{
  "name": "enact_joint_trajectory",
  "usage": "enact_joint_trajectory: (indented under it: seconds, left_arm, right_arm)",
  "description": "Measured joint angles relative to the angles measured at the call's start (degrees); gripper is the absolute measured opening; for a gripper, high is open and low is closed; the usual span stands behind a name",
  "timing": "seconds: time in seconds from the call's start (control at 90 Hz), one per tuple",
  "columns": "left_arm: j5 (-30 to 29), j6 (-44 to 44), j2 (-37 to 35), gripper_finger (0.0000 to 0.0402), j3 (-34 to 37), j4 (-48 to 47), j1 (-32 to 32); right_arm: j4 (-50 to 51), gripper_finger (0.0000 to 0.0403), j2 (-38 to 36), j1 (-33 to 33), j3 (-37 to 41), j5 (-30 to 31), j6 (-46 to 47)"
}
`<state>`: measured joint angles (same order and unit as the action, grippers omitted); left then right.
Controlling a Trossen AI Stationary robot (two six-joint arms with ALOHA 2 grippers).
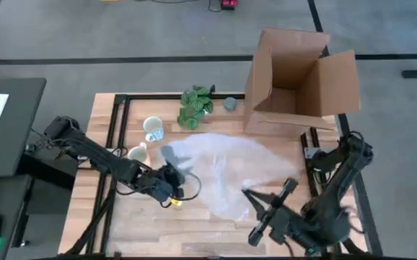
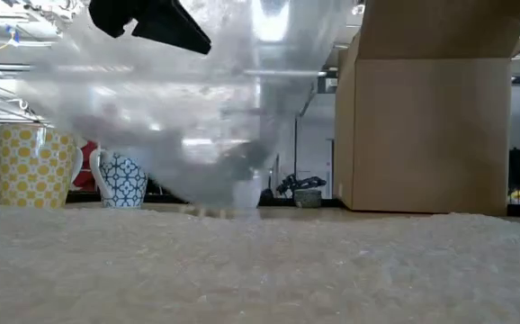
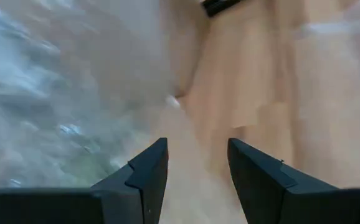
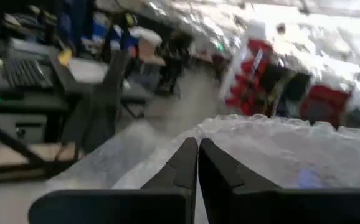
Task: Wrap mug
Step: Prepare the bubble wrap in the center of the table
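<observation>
- Beside the cardboard box (image 1: 295,76), on its near-left side, a sheet of clear bubble wrap (image 1: 223,170) lies spread over the wooden surface (image 1: 194,231).
- Mug (image 1: 153,128): white with a blue mark, upright, left of the wrap and well apart from the box; not on the wrap. A second, yellow-patterned mug (image 1: 138,153) stands just nearer.
- Right hand (image 1: 249,193): at the wrap's near edge, below the box; fingers clenched on the wrap, as its wrist view shows, with the sheet pulled up in the low view.
- Left hand (image 1: 171,184): at the wrap's left edge, far from the box; fingers (image 3: 146,177) released, nothing between them.
- Green leafy bunch (image 1: 196,106) and a small grey round object (image 1: 230,104) sit just left of the box; not involved.
- Step, judged: laying out the sheet; the mug is not yet touched.
- Next, judged: flatten the wrap, then the left hand fetches the mug and sets it on the sheet.
</observation>
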<state>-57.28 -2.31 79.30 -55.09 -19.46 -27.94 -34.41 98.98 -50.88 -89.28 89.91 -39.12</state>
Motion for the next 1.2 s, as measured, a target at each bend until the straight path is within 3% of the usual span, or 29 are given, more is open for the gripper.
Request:
enact_joint_trajectory:
  seconds: [0.211,0.356,0.467,0.7,0.867,0.956,1.1,1.2]
  left_arm:
    - [0.6,0.8,0.1,0.0148,0.0,-0.7,0.0]
    - [6.5,3.5,1.3,0.0148,0.0,-0.9,0.0]
    - [7.8,5.3,3.7,0.0148,0.0,-2.0,-0.2]
    - [10.0,4.9,13.8,0.0148,0.0,-0.6,0.1]
    - [10.0,0.4,22.7,0.0148,0.0,7.9,1.5]
    - [5.7,-3.8,26.0,0.0148,0.0,12.6,2.6]
    - [-10.8,-9.3,26.9,0.0148,0.0,13.8,4.7]
    - [-18.3,-10.3,24.5,0.0148,0.0,12.1,6.1]
  right_arm:
    - [-1.5,0.0,0.0,-4.0,7.6,0.2,16.2]
    - [-1.4,0.0,0.0,-8.6,11.4,0.2,25.2]
    - [-1.5,0.0,-0.1,-12.3,14.2,-0.7,34.1]
    - [-0.9,0.0,0.0,-15.7,21.2,-15.4,50.6]
    - [0.5,0.0,0.0,-14.3,24.3,-22.2,56.8]
    - [4.2,0.0,0.0,-13.3,24.3,-25.3,61.5]
    - [13.1,0.0,-1.0,-10.6,24.3,-33.2,71.5]
    - [22.3,0.0,-2.3,-8.1,24.3,-38.1,78.9]
